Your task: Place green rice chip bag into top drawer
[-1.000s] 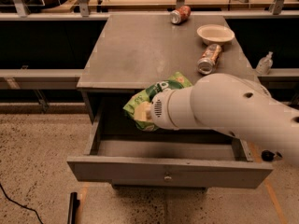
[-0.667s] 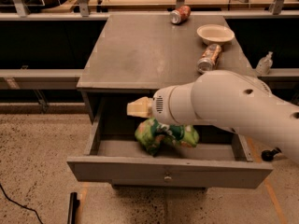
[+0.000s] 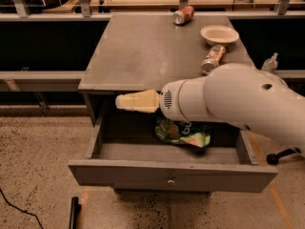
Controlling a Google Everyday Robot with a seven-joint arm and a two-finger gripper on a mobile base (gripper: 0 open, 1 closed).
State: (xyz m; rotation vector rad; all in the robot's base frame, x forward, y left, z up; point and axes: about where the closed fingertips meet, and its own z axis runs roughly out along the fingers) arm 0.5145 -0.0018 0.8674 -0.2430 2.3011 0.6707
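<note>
gripper (image 3: pixel 122 101): hung over the top drawer (image 3: pixel 143 174), left side; held nothing, open or closed couldn't be told
green bag (image 3: pixel 183 133): lay inside drawer, apart from gripper

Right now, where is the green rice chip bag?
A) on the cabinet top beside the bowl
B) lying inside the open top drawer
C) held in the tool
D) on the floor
B: the green rice chip bag lies on the bottom of the open top drawer, while the tool hangs above the drawer's left part, apart from the bag.
</note>
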